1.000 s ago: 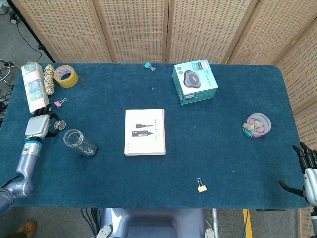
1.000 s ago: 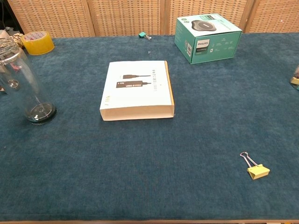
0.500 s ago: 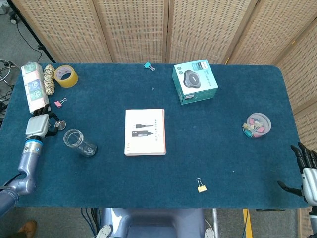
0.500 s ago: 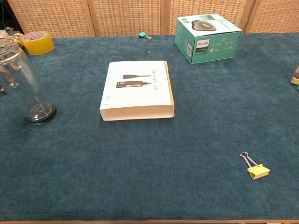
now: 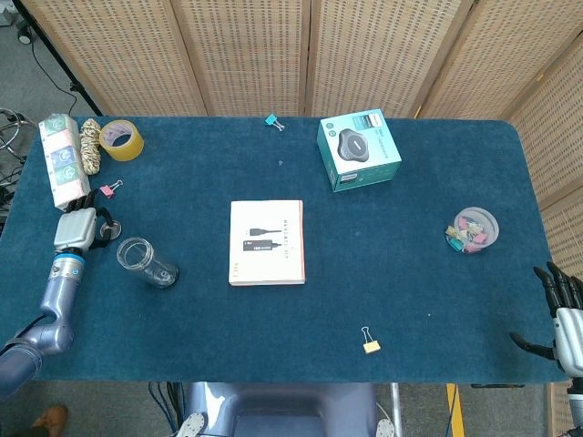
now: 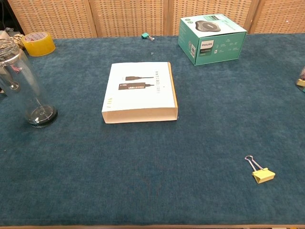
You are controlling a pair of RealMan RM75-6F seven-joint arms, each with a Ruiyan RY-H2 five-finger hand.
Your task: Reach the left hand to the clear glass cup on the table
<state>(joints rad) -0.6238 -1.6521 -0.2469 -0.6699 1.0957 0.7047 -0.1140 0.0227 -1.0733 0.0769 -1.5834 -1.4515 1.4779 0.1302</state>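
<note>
The clear glass cup [image 5: 146, 262] stands upright on the blue table [image 5: 410, 282] near its left edge; in the chest view the cup [image 6: 26, 86] rises at the far left. My left hand [image 5: 76, 228] hovers just left of and slightly behind the cup, a short gap away, holding nothing, its dark fingers pointing away from me. The chest view does not show this hand clearly. My right hand [image 5: 563, 314] hangs off the table's right front corner with fingers spread and empty.
A white book [image 5: 266, 242] lies right of the cup. Behind the left hand lie a pink clip [image 5: 107, 189], a tissue pack [image 5: 62, 159] and yellow tape [image 5: 120, 139]. A teal box [image 5: 359, 150], a bowl of clips [image 5: 475, 229] and a yellow clip [image 5: 370, 344] sit further right.
My left hand has crept slightly right and away from me, closing in on the cup. The right hand has sunk a little. The cup has not moved.
</note>
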